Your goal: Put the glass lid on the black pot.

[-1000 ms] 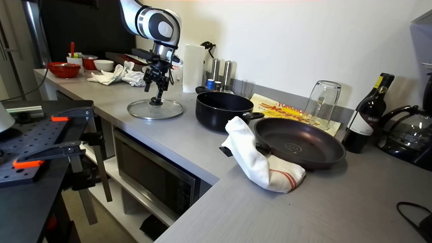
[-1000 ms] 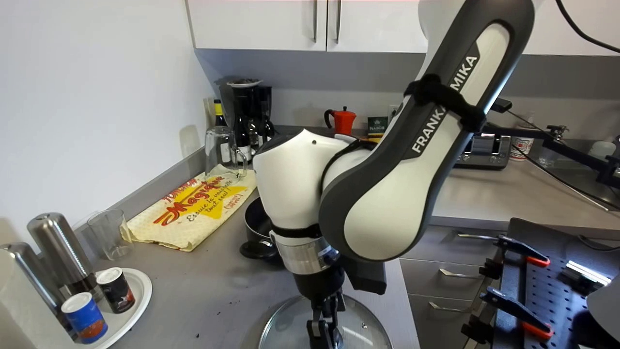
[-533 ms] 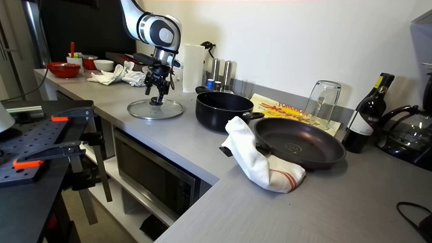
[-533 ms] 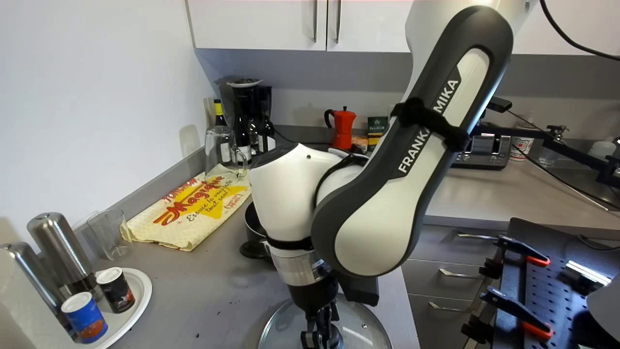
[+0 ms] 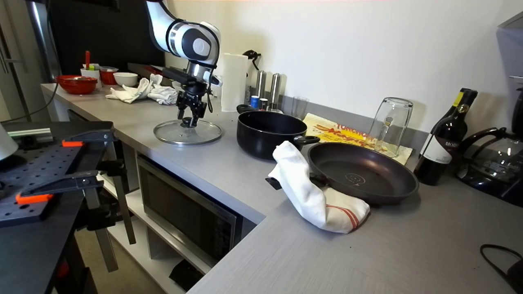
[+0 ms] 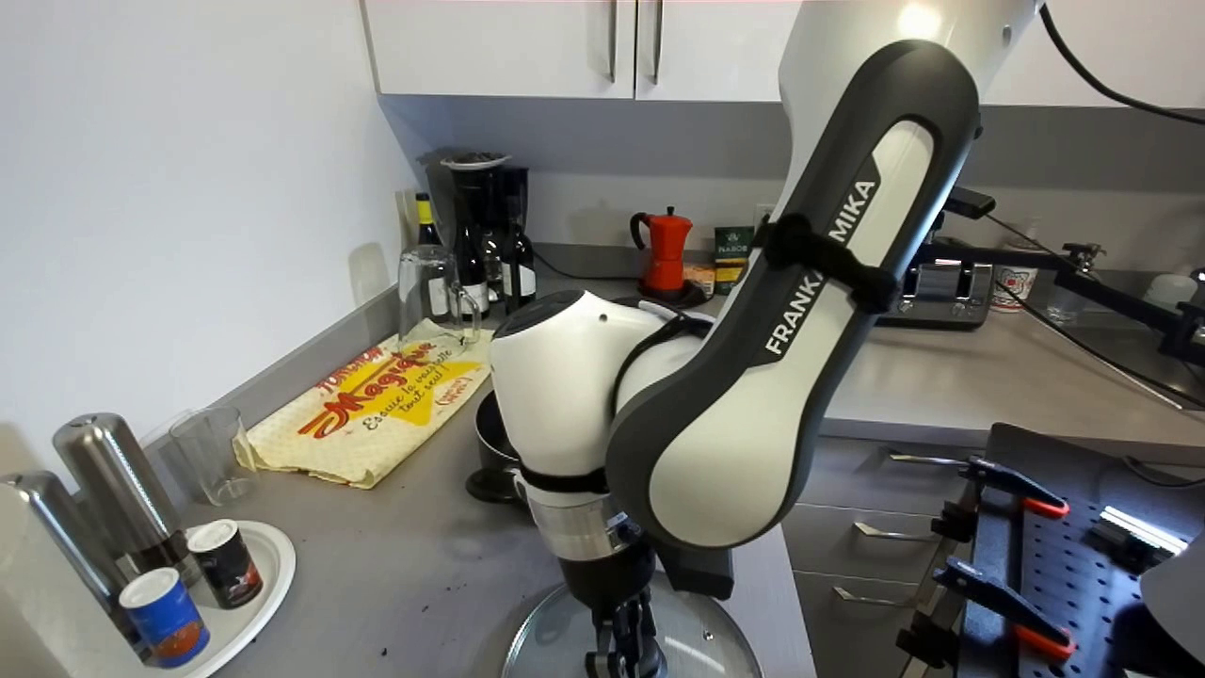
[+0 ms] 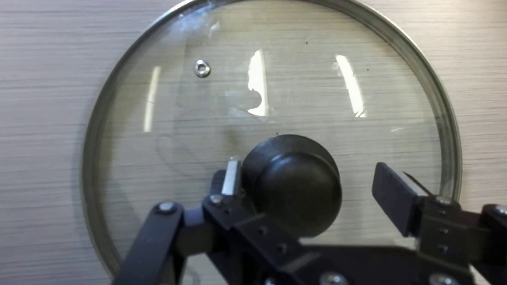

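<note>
The glass lid [image 5: 171, 132] lies flat on the counter, left of the black pot [image 5: 261, 141] in an exterior view. Its metal rim and small vent show in the wrist view [image 7: 253, 95]. My gripper [image 7: 313, 190] is open above the lid, with its fingers on either side of the dark knob [image 7: 301, 186]. The left finger is close against the knob, and a gap shows at the right finger. I cannot tell if the left one touches. The pot stands upright and uncovered; in an exterior view my arm hides most of it [image 6: 494, 438].
A shallow frying pan [image 5: 363, 171] with a white towel [image 5: 302, 188] over its handle stands beside the pot. A paper towel roll [image 5: 234, 83] and metal mills [image 5: 274, 87] stand by the wall. A glass pitcher [image 5: 390, 126] sits on a printed cloth [image 6: 377, 405].
My gripper has come down lower over the lid's knob in an exterior view. The forearm has lowered. The pot has not moved.
</note>
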Controlling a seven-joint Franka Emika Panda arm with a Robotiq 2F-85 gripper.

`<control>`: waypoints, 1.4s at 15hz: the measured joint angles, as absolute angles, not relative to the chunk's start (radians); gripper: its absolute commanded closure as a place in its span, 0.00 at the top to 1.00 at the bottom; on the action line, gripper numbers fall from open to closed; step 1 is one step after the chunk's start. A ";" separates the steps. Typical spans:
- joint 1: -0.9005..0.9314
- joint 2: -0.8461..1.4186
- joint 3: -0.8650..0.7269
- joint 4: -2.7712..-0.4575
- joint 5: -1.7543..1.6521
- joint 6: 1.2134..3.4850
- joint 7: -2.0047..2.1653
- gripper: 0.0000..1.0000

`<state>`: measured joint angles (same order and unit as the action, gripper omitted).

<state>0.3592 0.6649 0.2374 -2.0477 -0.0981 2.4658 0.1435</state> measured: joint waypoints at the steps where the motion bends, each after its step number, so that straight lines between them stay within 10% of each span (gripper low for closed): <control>1: 0.359 0.665 0.236 -2.047 -0.098 2.466 0.140 0.45; 4: 0.358 0.661 0.236 -2.045 -0.097 2.467 0.133 0.26; 21: 0.367 0.532 0.232 -2.176 -0.098 2.467 0.147 0.26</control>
<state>0.3666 0.5323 0.2317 -2.1764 -0.0978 2.4674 0.1468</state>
